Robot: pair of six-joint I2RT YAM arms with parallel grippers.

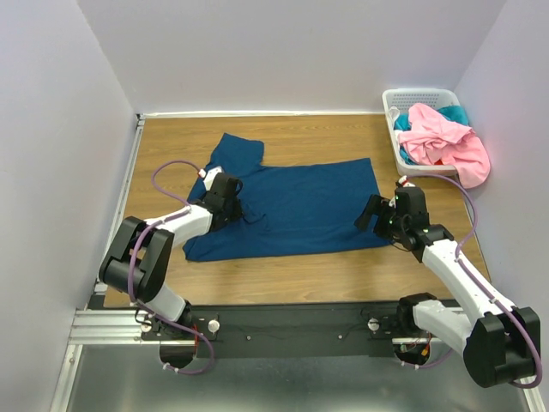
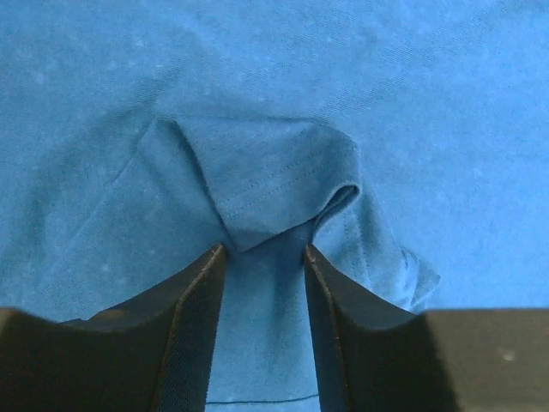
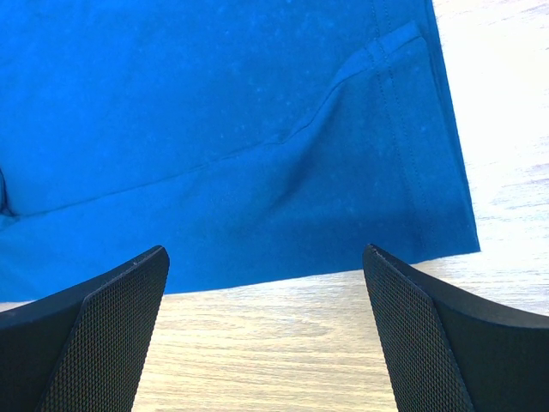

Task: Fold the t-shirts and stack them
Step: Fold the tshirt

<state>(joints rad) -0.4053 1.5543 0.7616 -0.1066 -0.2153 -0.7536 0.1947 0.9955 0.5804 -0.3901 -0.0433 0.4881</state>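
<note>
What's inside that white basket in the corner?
The white basket holds a crumpled pink t-shirt that spills over its near rim, with a bit of teal cloth showing behind it. Whatever lies beneath the pink shirt is covered, so I can't tell.

wooden table [image 1: 343, 270] | blue t-shirt [image 1: 309, 206] spread flat | white basket [image 1: 410, 163] far-right corner

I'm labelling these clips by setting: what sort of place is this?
Probably a lab test cell, not a home: plain white walls box in a wooden table, the arms are bolted to a metal rail, and a basket holds shirts.
</note>
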